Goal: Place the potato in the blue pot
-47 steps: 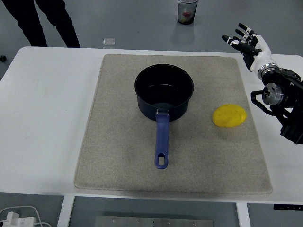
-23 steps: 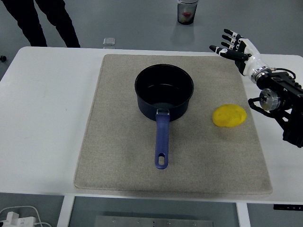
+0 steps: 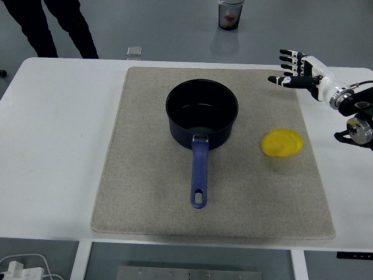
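On the grey mat (image 3: 145,204), the yellow potato (image 3: 282,143) lay at 3 o'clock from the blue pot (image 3: 202,114), well apart, untouched. At the potato's 1 o'clock, the right hand (image 3: 303,71) hovered, fingers spread, gripping nothing. Grasping and placing remained undone.

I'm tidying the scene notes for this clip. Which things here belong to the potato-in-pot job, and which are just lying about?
Belongs to the job:
potato, on the mat right of the pot
blue pot, empty, handle toward the near edge
right hand, open, above the mat's far right corner

Just lying about:
grey mat
small clear container
cup
person's legs
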### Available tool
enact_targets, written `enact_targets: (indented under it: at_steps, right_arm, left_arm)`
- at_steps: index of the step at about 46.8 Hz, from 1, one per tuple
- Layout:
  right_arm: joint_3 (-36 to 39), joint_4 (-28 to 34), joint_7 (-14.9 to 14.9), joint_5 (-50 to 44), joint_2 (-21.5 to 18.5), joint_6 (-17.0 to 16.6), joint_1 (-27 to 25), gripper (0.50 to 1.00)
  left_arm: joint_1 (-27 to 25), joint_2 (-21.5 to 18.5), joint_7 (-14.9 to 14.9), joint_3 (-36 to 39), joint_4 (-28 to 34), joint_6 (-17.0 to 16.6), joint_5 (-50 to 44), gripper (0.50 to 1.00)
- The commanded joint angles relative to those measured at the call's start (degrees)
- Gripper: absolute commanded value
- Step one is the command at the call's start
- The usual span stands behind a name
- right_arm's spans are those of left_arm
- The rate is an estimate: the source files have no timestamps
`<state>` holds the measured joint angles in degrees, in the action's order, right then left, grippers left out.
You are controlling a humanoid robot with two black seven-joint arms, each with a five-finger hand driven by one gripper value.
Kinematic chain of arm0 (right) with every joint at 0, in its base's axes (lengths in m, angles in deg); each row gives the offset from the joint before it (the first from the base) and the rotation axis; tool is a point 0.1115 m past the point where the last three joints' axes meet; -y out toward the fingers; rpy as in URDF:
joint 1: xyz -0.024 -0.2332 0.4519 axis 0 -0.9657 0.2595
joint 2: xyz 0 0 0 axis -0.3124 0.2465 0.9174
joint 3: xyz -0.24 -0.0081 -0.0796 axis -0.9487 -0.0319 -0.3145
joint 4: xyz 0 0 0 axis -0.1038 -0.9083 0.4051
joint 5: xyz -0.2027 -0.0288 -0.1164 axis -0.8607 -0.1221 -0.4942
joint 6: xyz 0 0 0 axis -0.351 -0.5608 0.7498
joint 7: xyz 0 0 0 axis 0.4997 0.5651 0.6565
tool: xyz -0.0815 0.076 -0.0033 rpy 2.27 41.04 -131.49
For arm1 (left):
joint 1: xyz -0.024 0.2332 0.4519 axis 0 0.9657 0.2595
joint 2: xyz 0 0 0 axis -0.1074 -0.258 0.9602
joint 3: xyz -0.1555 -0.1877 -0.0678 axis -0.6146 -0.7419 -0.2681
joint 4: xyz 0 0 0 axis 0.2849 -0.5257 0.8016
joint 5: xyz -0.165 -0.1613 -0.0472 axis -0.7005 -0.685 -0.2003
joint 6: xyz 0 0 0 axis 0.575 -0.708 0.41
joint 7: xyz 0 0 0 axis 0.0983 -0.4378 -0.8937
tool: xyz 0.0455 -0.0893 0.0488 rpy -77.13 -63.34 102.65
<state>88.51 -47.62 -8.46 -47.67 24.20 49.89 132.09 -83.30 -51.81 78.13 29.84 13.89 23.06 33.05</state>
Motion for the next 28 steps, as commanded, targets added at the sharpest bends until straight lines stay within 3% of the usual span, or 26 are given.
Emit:
enact_targets:
  at_steps: [1, 28]
  right_arm:
    - [-0.1, -1.8, 0.0, -1.5, 1.6, -0.4, -0.1, 0.936]
    - [-7.1, -19.0, -1.3, -12.9, 16.9, -0.4, -0.8, 0.938]
  left_arm:
    - [0.0, 0.0, 0.0, 0.0, 0.0, 0.0, 0.0, 0.996]
    - [-0.2, 0.0, 0.0, 0.0, 0.2, 0.0, 0.0, 0.996]
